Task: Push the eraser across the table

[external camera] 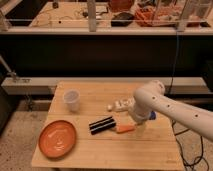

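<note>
The eraser, a black block with light stripes, lies slanted near the middle of the wooden table. An orange carrot lies just to its right, almost touching it. My gripper hangs from the white arm at the carrot's right end, a carrot's length to the right of the eraser and apart from it. It stands open and holds nothing.
A translucent cup stands at the table's back left and an orange plate lies at the front left. A white object lies behind the carrot, and a blue block peeks out behind the arm. A dark counter wall runs behind the table.
</note>
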Controlling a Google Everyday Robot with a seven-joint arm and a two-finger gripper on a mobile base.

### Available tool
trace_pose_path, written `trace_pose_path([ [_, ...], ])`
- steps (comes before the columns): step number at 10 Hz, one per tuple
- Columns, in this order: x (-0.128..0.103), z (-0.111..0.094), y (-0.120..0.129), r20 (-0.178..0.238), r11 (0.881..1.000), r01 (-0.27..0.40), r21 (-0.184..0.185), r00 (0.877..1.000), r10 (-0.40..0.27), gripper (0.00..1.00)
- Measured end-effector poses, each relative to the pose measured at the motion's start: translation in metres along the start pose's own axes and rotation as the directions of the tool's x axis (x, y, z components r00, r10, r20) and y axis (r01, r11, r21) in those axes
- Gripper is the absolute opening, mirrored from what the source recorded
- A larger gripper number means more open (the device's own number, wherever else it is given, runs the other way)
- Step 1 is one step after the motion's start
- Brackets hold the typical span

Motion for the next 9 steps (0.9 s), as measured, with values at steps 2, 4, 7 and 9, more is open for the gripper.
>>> trace_pose_path([
  [2,-0.002,0.002,0.0,0.005,1.0,0.004,-0.006,1.0,-0.004,0.8],
  [4,-0.004,0.005,0.001,0.012,1.0,0.007,-0.009,1.0,-0.007,0.8],
  [7,-0.005,0.01,0.002,0.018,1.0,0.009,-0.015,1.0,-0.009,0.7],
  [9,-0.006,0.012,0.001,0.021,1.0,0.015,-0.019,1.0,-0.014,0.51],
])
